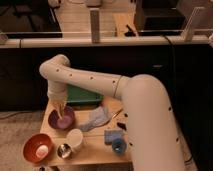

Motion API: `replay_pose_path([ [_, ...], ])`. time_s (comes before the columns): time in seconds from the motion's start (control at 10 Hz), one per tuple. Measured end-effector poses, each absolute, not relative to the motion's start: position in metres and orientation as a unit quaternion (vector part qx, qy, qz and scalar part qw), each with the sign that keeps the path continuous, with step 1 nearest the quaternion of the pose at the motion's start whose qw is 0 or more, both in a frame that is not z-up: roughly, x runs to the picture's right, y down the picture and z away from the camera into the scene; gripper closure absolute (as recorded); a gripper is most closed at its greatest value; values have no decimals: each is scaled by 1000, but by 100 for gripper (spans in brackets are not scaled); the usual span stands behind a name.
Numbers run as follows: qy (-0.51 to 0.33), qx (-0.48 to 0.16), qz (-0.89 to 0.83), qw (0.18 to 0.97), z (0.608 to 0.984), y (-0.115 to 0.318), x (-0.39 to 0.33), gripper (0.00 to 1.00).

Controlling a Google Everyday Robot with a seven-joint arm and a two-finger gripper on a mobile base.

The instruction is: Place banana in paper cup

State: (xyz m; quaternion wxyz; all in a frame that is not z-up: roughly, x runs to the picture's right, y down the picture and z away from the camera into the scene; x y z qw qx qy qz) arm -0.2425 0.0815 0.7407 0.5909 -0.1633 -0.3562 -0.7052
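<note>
At the near edge of the table, an orange bowl holding a white ball is seen, with a metal cup just beside it. The paper cup stands upright next to the metal cup. A blue cup is set to the right. Farther back, the tool is hung just above a purple bowl. Whether it is closed cannot be told. The banana is made out only as a pale-yellow shape at the tool's tip, apart from the paper cup. A green tray lies behind.
</note>
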Motion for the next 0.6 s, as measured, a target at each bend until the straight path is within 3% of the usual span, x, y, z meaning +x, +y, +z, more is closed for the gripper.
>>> replay_pose_path([
  [0.6, -350, -148, -713, 589, 733, 78, -239, 100],
])
